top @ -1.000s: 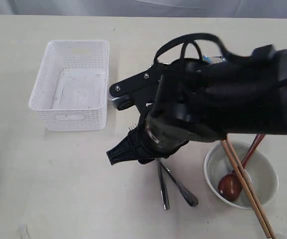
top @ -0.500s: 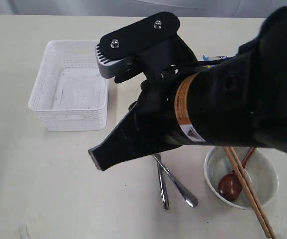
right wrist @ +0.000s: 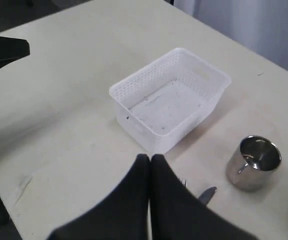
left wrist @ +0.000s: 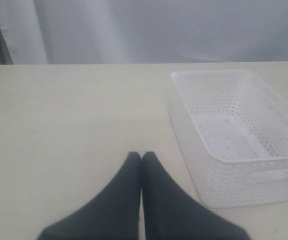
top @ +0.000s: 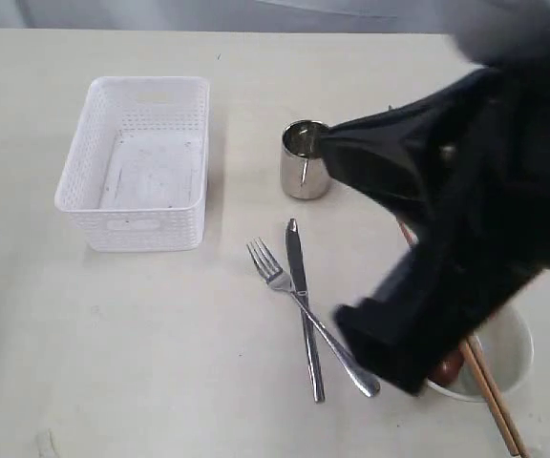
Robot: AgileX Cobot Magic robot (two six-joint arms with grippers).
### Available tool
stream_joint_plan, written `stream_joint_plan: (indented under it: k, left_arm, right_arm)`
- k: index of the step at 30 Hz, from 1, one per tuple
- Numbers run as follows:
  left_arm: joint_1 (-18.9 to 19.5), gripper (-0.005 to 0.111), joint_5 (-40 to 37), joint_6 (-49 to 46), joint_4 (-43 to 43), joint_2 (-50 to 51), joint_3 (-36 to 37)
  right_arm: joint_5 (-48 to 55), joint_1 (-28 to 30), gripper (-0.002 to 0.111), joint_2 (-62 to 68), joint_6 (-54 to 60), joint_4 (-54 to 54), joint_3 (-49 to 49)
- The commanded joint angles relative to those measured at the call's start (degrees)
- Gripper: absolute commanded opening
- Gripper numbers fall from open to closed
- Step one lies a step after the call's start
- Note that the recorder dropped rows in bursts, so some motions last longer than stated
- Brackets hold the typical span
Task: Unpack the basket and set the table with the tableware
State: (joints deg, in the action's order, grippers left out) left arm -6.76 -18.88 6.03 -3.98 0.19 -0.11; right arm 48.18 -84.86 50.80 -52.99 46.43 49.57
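The white basket [top: 137, 162] stands empty at the left; it also shows as basket [left wrist: 229, 135] and basket [right wrist: 169, 100]. On the table [top: 208, 363] a steel cup [top: 304, 160] stands upright. In front of it a fork [top: 289, 289] and a knife [top: 297, 262] lie crossed. My right gripper [top: 380, 353] hangs shut and empty, high above the cutlery handles. It covers most of the whitish bowl [top: 518, 348], the brown spoon [top: 445, 368] and the chopsticks [top: 493, 405]. My left gripper [left wrist: 141, 155] is shut and empty beside the basket. The plate is hidden.
The right arm [top: 475, 210] is blurred and fills the right side of the exterior view. The left arm [right wrist: 4, 50] shows at the left edge of the right wrist view. Cup [right wrist: 254, 162] and knife tip [right wrist: 207, 194] lie beside the right fingers.
The right arm has swung from over the table's middle to the right, uncovering the cup, fork and knife. It now covers most of the bowl. The basket has not moved.
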Motion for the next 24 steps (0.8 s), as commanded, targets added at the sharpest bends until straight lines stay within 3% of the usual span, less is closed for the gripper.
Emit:
stream_joint_plan:
  k: [1,10,13,19,21,24]
  left_arm:
    - [-0.41,0.0,0.28,-0.04,-0.26,-0.19,0.11]
    - [-0.41,0.0,0.28,-0.04,-0.26,-0.19,0.11]
    - [-0.41,0.0,0.28,-0.04,-0.26,-0.19,0.11]
    - [-0.41,0.0,0.28,-0.04,-0.26,-0.19,0.11]
    - [-0.41,0.0,0.28,-0.04,-0.26,-0.19,0.11]
    - [-0.41,0.0,0.28,-0.04,-0.26,-0.19,0.11]
  right_arm:
    - [-0.47,-2.1,0.0,-9.63,-1.27,4.37,-6.12]
    - [-1.27,-2.19,0.0,-26.07,1.35,-2.38,-15.32]
    - [1.99,-2.19,0.0,-22.56,7.96,-9.75,-15.6]
    - [6.8,-2.19,0.001,-10.93,8.68,-8.98,-15.6]
    - [8.12,-1.56,0.009,-7.34,6.88,-8.26,-15.6]
    - [10.81,0.94,0.038,-1.55,4.35,-5.86,-15.47]
